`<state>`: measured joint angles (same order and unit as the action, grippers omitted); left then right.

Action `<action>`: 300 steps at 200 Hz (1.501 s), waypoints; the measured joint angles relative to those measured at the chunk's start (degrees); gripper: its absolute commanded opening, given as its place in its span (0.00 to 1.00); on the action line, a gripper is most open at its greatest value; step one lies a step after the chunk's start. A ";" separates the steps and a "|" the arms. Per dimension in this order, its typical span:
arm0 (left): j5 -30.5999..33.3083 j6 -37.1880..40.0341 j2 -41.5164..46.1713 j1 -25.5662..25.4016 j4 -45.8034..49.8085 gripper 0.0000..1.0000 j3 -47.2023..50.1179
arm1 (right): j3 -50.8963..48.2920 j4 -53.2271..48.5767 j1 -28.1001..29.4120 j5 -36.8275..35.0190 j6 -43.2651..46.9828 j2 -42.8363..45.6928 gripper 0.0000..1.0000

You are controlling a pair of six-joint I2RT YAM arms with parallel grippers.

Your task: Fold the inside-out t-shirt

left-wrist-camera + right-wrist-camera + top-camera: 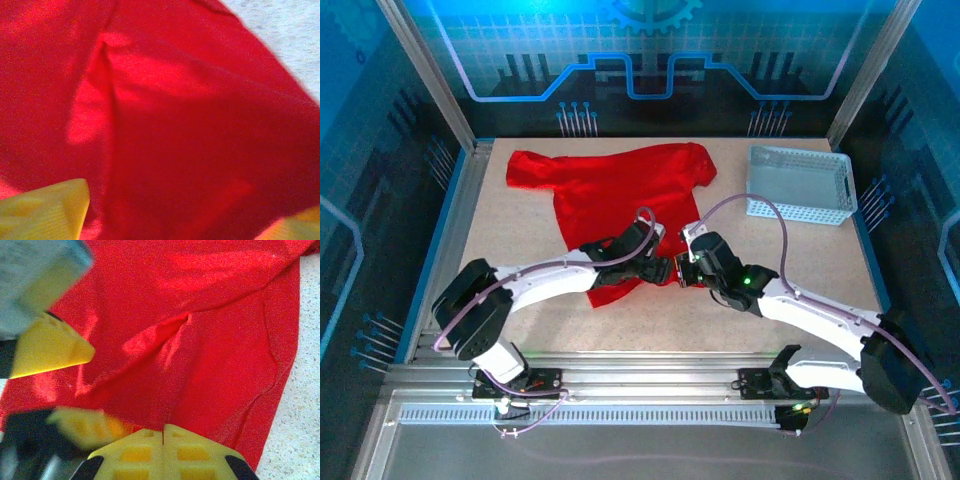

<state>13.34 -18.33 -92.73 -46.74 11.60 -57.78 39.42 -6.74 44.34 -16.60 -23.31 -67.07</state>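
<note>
At the near hem of the inside-out t-shirt (pixel 610 185): right gripper (pixel 162 432) jaws clamped on cloth, left gripper (pixel 170 220) jaws apart. Fold looks unstarted; left likely needs its own hem grip next.

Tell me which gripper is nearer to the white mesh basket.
Right, narrowly. The right gripper is at the near edge of the t-shirt, the basket up and right of it; the left gripper sits just left of it, farther off.

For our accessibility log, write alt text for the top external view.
A red t-shirt lies spread on a speckled table, with the left gripper and right gripper close together at its near edge. A white mesh basket stands at the table's far right corner, apart from the shirt.
</note>
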 measured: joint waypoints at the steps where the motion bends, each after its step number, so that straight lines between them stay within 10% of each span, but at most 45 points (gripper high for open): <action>1: 0.15 0.13 -0.04 0.00 0.02 0.68 -0.04 | 0.00 -0.04 -0.02 0.00 0.00 0.04 0.00; 85: 6.80 0.04 -0.98 0.52 3.26 0.00 -2.58 | 0.02 -0.55 -3.58 0.83 -1.53 3.87 0.00; 157: 1.62 -0.81 1.84 1.09 6.36 0.00 -8.44 | -5.77 1.53 -4.20 7.15 0.55 13.33 0.53; 205: -2.23 -0.76 2.34 2.36 8.11 0.00 -13.86 | -9.40 8.26 3.02 12.46 1.31 14.51 0.57; 300: -4.26 1.79 4.09 4.07 12.55 0.00 -17.46 | -12.68 38.77 11.87 10.67 10.14 -16.44 0.66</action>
<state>9.08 -16.53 -88.64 -42.68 24.14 -75.24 26.74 32.03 56.21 -5.93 -13.17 -83.50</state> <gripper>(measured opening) 0.059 0.655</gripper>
